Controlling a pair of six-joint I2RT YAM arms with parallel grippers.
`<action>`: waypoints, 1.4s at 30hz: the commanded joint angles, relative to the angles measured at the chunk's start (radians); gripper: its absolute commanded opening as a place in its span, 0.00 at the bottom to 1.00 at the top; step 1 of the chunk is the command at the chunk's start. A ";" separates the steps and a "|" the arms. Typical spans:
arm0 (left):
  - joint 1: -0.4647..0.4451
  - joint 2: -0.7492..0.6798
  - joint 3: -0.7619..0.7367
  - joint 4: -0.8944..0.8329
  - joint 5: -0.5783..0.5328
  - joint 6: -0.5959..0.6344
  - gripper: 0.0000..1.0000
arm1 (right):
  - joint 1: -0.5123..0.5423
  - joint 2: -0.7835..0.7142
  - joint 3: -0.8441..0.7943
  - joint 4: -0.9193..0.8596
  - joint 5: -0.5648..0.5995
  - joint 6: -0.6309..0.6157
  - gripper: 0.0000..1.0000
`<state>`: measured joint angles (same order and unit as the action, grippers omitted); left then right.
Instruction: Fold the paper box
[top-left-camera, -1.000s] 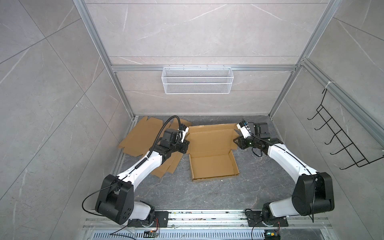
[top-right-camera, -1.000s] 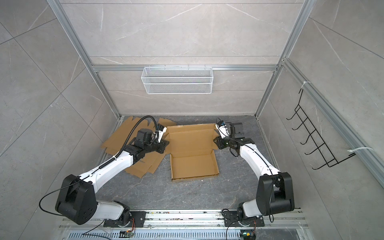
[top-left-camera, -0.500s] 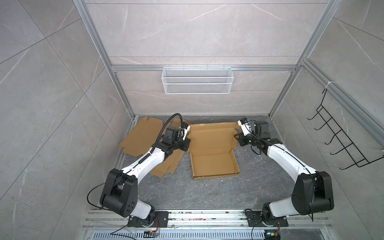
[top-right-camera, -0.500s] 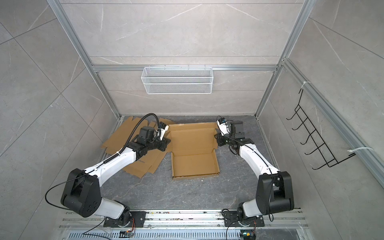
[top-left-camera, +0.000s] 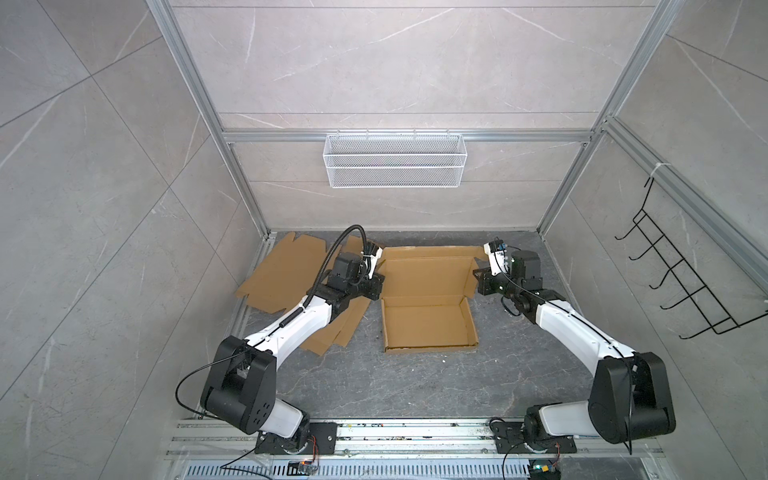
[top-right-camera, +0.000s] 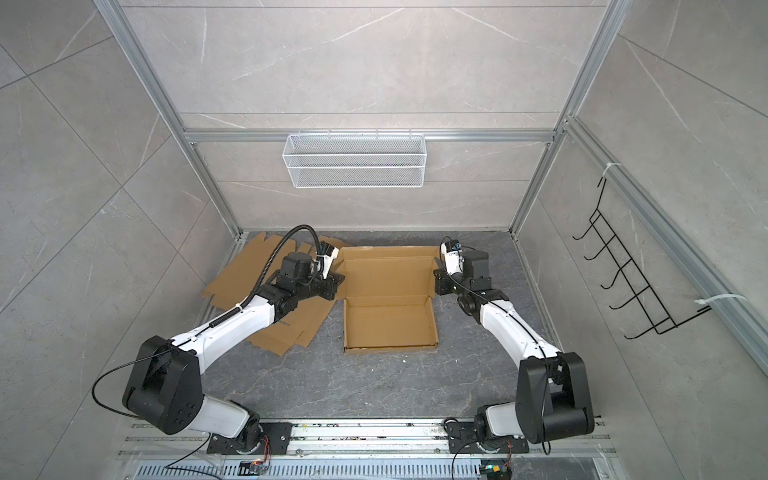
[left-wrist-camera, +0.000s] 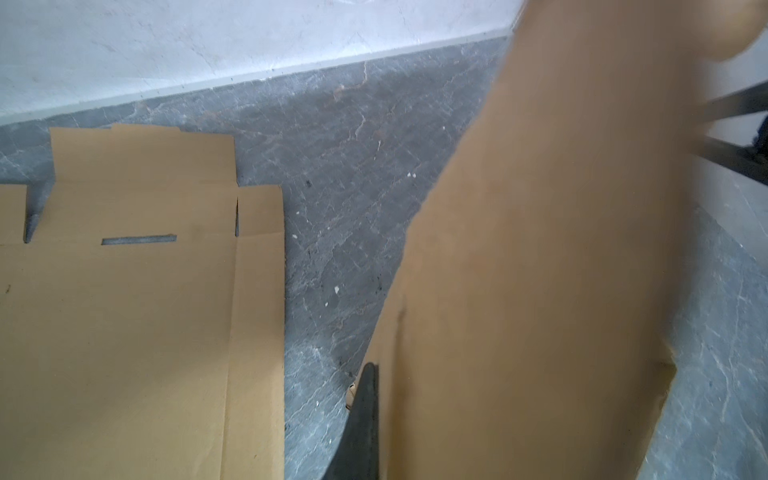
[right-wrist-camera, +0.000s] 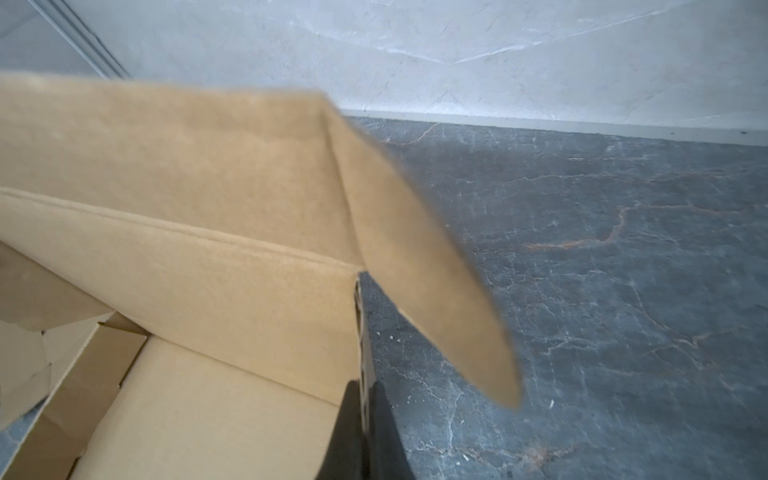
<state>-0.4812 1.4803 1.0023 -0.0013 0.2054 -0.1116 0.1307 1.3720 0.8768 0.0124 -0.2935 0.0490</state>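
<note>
Near: paper box (top-left-camera: 428, 328) mid-table (top-left-camera: 415, 386), tray walls up. Beyond tray: left gripper (top-left-camera: 376, 290) and right gripper (top-left-camera: 478, 286), both clamped on lid side flaps, likely to swing lid over. Left of box: spare flat blanks (top-left-camera: 282, 270).

No legible text, label, brand, number or sign appears in any view. The box (top-left-camera: 428, 328) carries no readable print. The same applies to the flat sheets (top-left-camera: 282, 270) at 9 o'clock from it and to the wire basket (top-left-camera: 395, 166) at 12 o'clock.
</note>
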 joint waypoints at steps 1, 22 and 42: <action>-0.031 -0.007 -0.018 0.171 -0.008 -0.065 0.00 | 0.022 -0.047 -0.047 0.054 0.016 0.085 0.00; -0.098 0.225 0.061 0.547 -0.130 -0.154 0.00 | 0.099 -0.017 -0.083 0.254 0.268 0.194 0.00; -0.253 0.297 -0.016 0.704 -0.301 -0.167 0.00 | 0.100 -0.120 -0.297 0.316 0.345 0.236 0.00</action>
<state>-0.6769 1.7672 0.9833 0.5671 -0.1551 -0.2703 0.2054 1.2613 0.6155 0.3477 0.1127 0.2596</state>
